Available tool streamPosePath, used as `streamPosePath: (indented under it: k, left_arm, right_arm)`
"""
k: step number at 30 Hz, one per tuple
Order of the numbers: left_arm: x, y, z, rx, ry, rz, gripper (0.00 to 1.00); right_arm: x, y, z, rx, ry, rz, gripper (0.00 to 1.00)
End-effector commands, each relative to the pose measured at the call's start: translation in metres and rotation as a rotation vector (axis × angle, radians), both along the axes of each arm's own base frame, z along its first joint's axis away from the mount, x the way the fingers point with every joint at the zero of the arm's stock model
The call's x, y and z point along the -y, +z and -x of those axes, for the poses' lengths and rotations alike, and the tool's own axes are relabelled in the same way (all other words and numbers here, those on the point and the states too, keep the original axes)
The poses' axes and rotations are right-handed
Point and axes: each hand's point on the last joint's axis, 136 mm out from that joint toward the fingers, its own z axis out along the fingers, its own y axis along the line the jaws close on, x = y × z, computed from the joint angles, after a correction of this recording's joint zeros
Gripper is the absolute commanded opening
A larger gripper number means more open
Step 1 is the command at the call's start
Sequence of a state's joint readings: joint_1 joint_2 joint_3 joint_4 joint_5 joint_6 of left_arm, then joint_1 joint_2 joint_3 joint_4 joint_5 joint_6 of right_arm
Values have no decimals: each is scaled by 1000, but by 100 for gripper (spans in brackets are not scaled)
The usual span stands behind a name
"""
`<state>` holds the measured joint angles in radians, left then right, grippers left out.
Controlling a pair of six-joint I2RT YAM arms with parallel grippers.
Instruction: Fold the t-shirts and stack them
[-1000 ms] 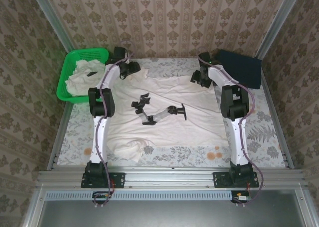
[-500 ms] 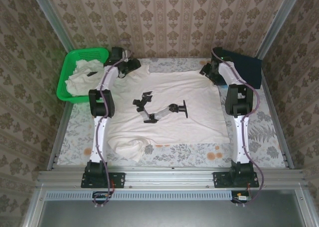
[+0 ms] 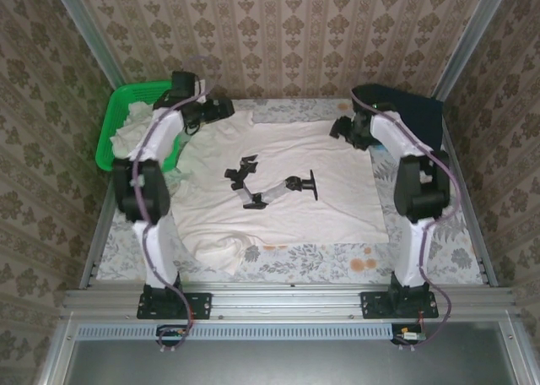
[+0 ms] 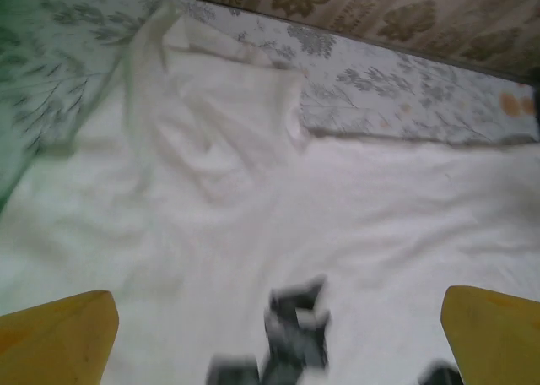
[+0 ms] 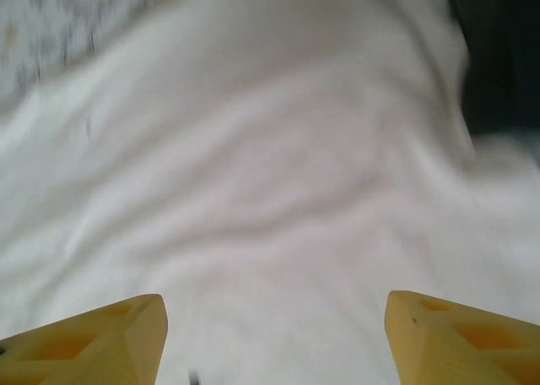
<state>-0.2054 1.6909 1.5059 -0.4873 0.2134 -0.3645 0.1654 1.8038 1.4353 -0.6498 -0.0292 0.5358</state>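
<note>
An off-white t-shirt [image 3: 337, 199] lies spread across the table, its black printed graphic [image 3: 270, 185] facing up. One part is bunched at the near left [image 3: 221, 252]. More t-shirts [image 3: 131, 127] are heaped in the green basket. My left gripper [image 3: 223, 111] hovers at the shirt's far left corner, my right gripper [image 3: 340, 130] at its far right corner. In the left wrist view the left gripper [image 4: 277, 338] stands wide open over the cloth [image 4: 253, 191], holding nothing. The right gripper [image 5: 274, 343] is open too, with bare cloth [image 5: 270, 165] beneath.
The green mesh basket [image 3: 108, 144] stands at the far left on the table. A dark blue folded thing [image 3: 418, 115] lies at the far right corner, also at the edge of the right wrist view [image 5: 502, 56]. A floral cloth [image 3: 439, 233] covers the table.
Both grippers carried the shirt's far edge toward the back wall and then opened, letting it go. The left arm's elbow has swung out left, toward the basket.
</note>
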Motion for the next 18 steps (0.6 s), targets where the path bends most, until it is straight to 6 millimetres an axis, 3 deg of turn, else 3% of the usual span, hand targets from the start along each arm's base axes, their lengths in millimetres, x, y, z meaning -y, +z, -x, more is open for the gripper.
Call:
streamPosePath:
  k: [1, 4, 6, 8, 10, 13, 18]
  left_arm:
    - [-8, -47, 88, -106, 46, -116, 100]
    - [-4, -86, 183, -242, 23, -159, 99]
    - [1, -110, 236, -332, -10, -149, 95]
    - [7, -131, 279, -416, -49, -93, 88]
    - [17, -142, 316, -483, -109, -2, 78]
    - [17, -143, 351, -462, -171, -20, 73]
    - [17, -162, 385, -459, -253, -125, 68]
  right_arm:
    - [32, -26, 78, -87, -62, 156, 73]
    - [62, -41, 154, -177, -161, 232, 72]
    - [73, -50, 190, -211, -212, 235, 72]
    - [76, -61, 214, -243, -251, 193, 72]
    - [77, -72, 225, -260, -292, 127, 71]
    - [73, -78, 225, -263, -290, 80, 69]
    - [79, -88, 226, -291, -319, 92, 67]
